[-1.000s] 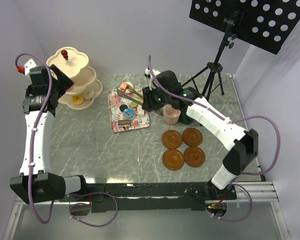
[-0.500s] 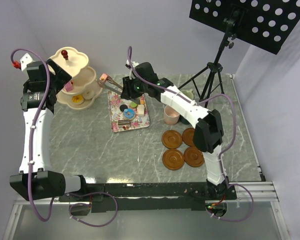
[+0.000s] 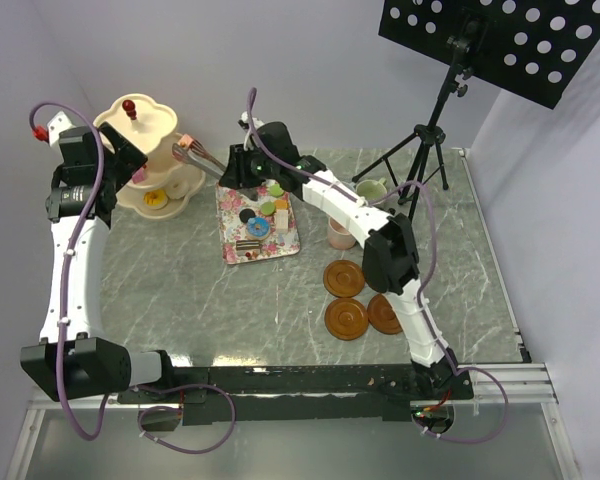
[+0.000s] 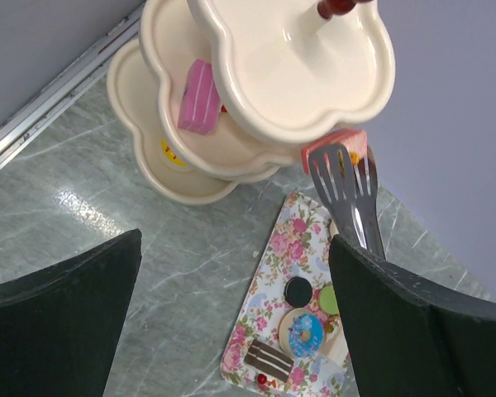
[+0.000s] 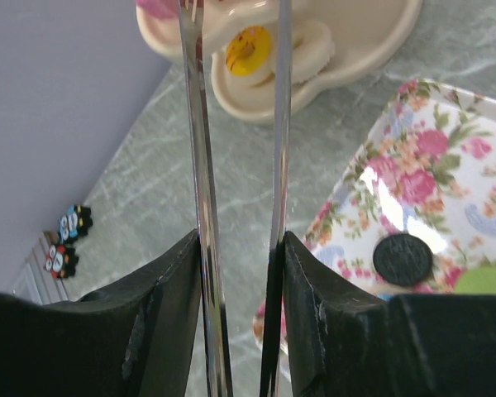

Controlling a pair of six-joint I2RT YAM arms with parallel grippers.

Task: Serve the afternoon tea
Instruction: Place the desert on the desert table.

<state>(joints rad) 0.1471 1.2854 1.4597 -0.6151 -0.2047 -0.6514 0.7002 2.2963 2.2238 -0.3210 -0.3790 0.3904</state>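
- Left pincer: spread wide, empty, beside the cream three-tier stand;
- Right pincer: pinching metal tongs;
- Small pink toy cake: clamped in the tong tips, at the stand's middle tier rim;
- Other toy cakes: on the floral rectangular tray and the stand's tiers.

In the right wrist view the tongs run past the top edge with their tips cut off, while from above the right arm hides part of the pink mug and most of one saucer, and the left wrist view clips the red knob of the stand.
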